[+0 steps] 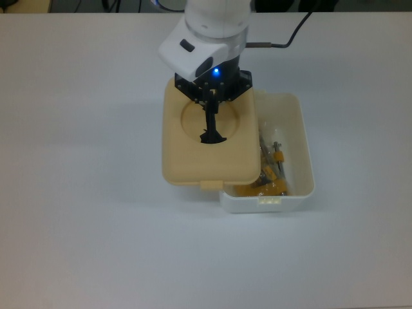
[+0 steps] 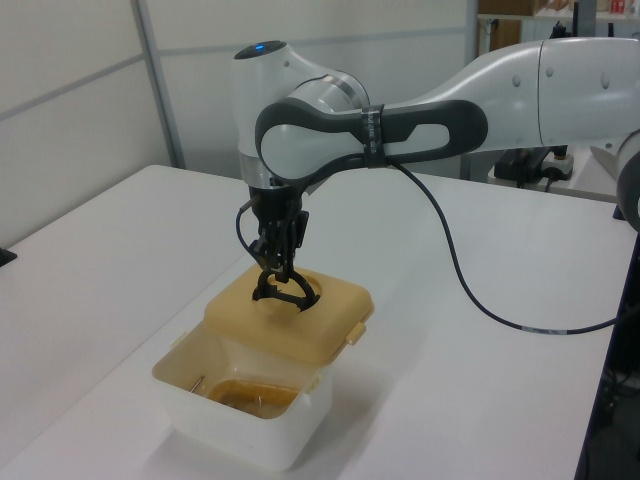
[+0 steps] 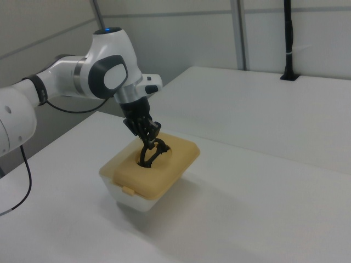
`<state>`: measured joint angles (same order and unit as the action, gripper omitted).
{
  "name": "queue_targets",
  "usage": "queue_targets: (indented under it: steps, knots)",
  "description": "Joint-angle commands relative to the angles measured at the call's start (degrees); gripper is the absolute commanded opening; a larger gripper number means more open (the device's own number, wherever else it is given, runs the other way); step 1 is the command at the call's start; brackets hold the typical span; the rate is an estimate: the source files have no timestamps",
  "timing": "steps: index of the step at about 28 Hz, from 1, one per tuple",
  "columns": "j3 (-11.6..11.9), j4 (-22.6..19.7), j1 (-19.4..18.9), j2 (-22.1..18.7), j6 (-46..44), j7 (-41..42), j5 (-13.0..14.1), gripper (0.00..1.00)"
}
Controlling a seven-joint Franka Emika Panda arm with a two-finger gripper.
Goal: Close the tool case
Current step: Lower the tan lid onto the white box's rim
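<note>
The tool case's white tub stands on the table with a yellow C-clamp inside. Its beige lid hangs in the air, covering about the left half of the tub in the top view. My gripper points down into the lid's round recess and is shut on the black handle. In the left view the lid sits above the tub's far side, under the gripper. The right view shows the lid over the tub, nearly hiding it.
A black cable runs from the wrist across the white table. Wall panels stand behind the table in the left view. In the right view a black post stands at the far edge.
</note>
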<state>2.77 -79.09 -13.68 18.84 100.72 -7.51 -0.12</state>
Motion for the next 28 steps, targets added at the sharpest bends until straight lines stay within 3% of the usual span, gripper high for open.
queue_targets:
  steps: [1, 11, 28]
  knots:
    - [0.92, 1.22, -1.96, 0.41, -0.08, -1.37, 0.21, 0.00]
    - [0.92, 4.47, -5.57, 3.83, 0.87, -4.79, -1.19, 0.00]
    - [0.66, 4.47, -8.56, 4.01, 3.87, -7.43, -2.07, 0.00]
